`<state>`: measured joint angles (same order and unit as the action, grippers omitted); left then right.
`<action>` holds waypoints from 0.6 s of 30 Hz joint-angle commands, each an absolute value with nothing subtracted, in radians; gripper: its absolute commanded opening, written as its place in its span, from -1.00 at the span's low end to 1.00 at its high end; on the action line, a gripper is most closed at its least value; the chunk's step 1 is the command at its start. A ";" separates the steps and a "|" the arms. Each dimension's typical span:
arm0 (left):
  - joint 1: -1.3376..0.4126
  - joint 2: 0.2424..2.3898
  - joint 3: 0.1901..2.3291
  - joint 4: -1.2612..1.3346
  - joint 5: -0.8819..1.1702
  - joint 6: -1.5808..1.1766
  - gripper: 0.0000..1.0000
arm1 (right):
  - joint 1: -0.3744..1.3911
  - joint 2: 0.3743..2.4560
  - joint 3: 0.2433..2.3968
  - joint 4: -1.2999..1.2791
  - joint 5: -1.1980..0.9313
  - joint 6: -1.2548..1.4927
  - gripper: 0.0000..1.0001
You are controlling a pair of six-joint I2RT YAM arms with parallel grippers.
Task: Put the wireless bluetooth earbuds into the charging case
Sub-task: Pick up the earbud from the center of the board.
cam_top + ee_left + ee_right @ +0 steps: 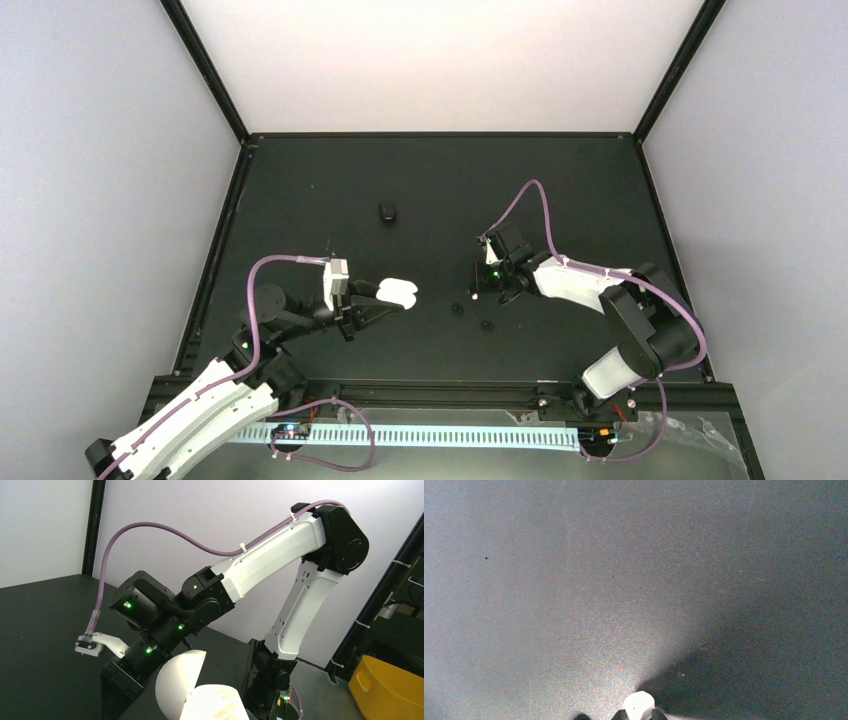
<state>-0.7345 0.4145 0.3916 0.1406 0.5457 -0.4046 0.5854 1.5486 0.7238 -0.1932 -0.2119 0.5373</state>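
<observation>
Table [574, 580]: matt blk, fine-grained. White case [180, 682], btm ctr of left wrist view: smooth glossy plastic. White earbud [639, 706]: glossy too. Arm shell [270, 555]: smooth white plastic.

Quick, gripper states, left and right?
Left gripper: shut on the white case.
Right gripper: white earbud between its tips; grip cannot be told.

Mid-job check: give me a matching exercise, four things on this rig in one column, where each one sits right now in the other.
1. glossy white open clamshell charging case
2. black oval pebble-like case
3. tiny rounded white earbud
4. two tiny black earbuds

A. loose on the black table, beside the right pincer
B. between the right pincer's tips
C. alone on the table, far from both pincers
D. gripped by the left pincer

Pairs: 1-D, 2-C, 3-B, 4-A
</observation>
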 commanded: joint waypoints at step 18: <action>-0.736 0.416 0.394 0.163 0.553 -0.405 -0.97 | 0.577 1.511 0.696 -0.219 -0.174 0.527 -0.78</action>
